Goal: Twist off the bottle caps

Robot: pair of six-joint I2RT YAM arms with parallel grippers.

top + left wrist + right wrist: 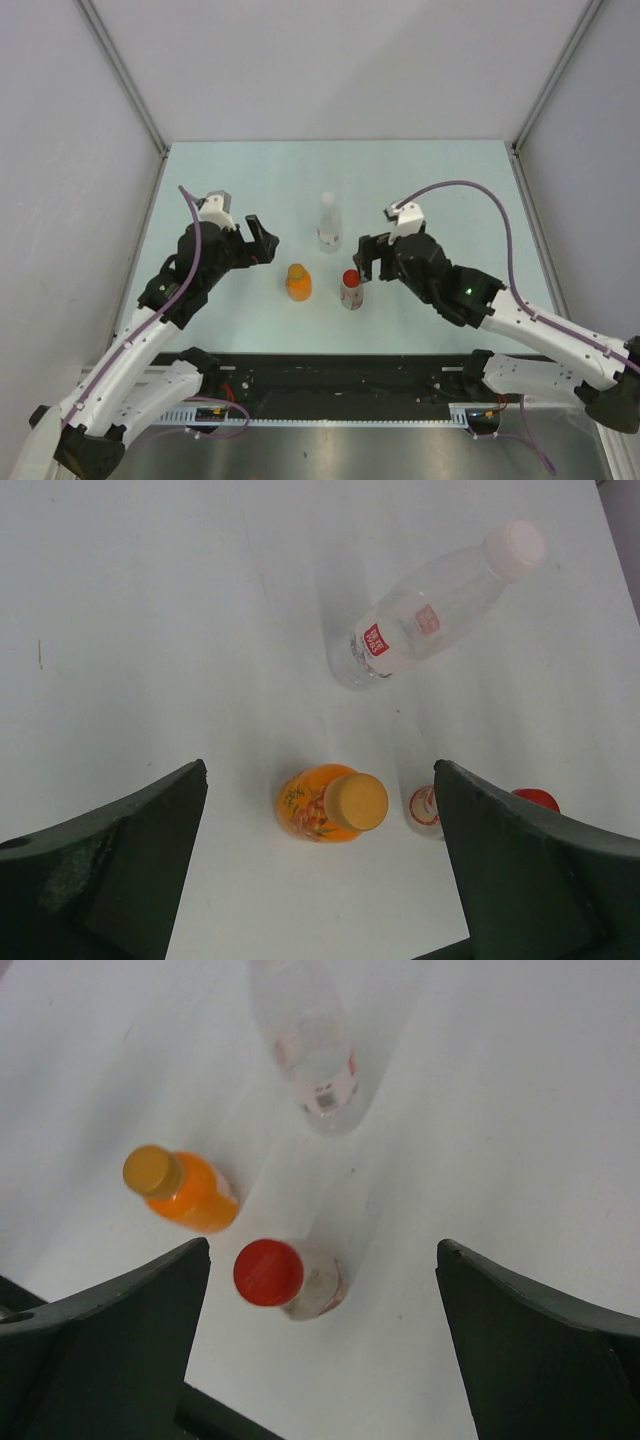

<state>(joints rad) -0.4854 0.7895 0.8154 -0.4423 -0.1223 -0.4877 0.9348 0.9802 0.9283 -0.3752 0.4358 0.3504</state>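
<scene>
Tall clear white-capped bottle (329, 224), squat orange bottle (298, 284) and short clear red-capped bottle (351, 291) are standing mid-tabletop (250, 180) between left claw (262, 240) and right claw (365, 258), both gaping empty; probably light, slippery plastic, best steadying body while pinching cap.

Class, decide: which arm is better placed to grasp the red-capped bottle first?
Right. The open right gripper sits just beside the red-capped bottle; the left gripper is farther off, nearer the orange bottle.
</scene>
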